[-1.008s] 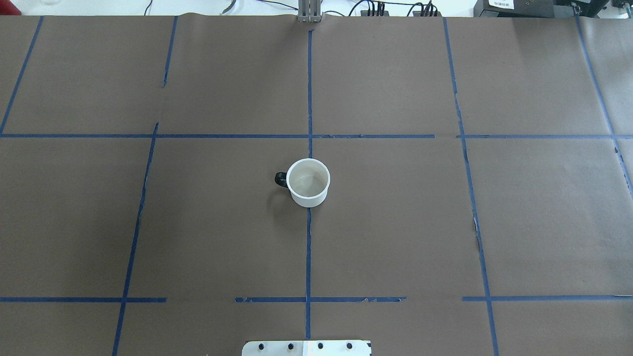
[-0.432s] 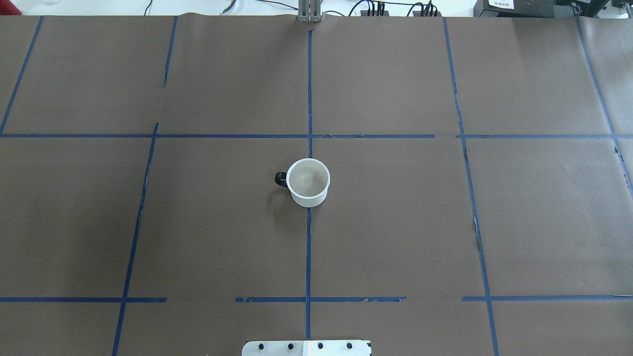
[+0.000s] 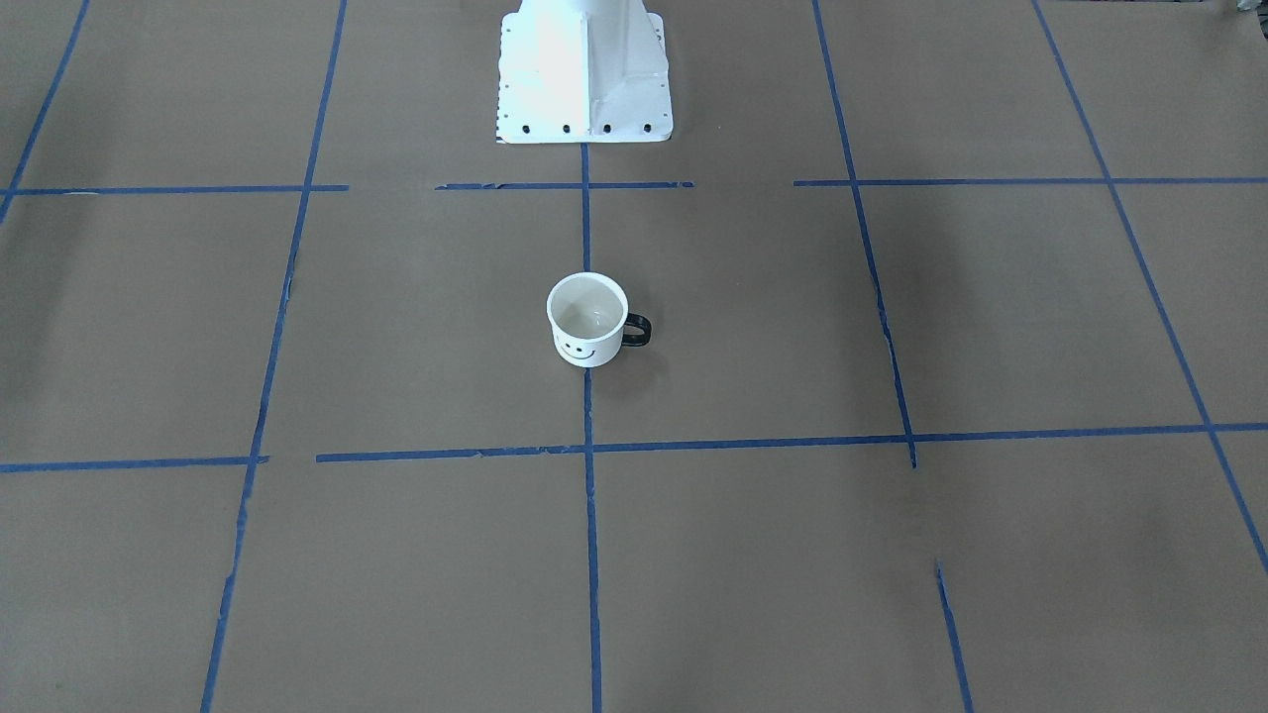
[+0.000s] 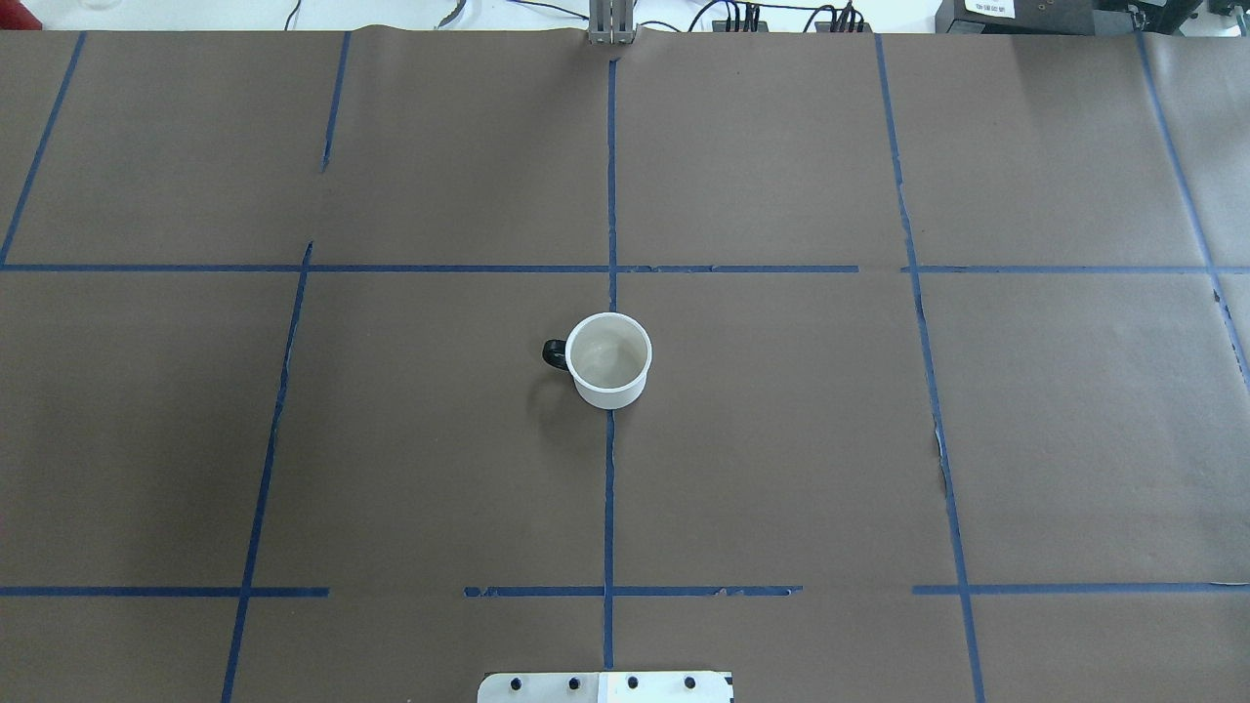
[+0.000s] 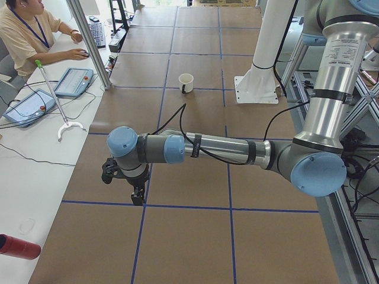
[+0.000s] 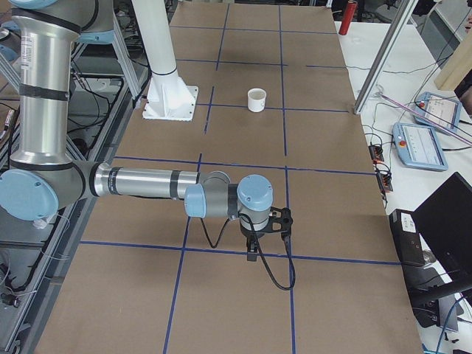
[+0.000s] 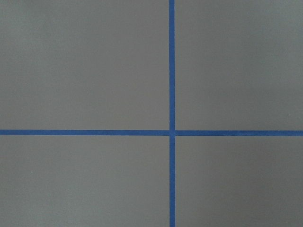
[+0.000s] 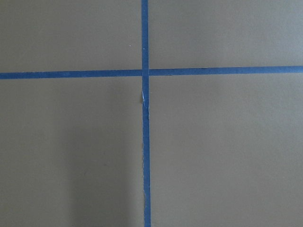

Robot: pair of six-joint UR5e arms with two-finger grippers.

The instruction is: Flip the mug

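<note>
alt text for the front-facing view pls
A white mug with a black smiley face stands upright, open end up, on a brown table gridded with blue tape, its black handle pointing to the view's right. A white robot base sits at the top.

The left arm and right arm were silver tubes with pale blue caps. Black cables ran to the black left gripper and right gripper. The white base plate bore dark screws.

No legible text; black smiley on mug.
</note>
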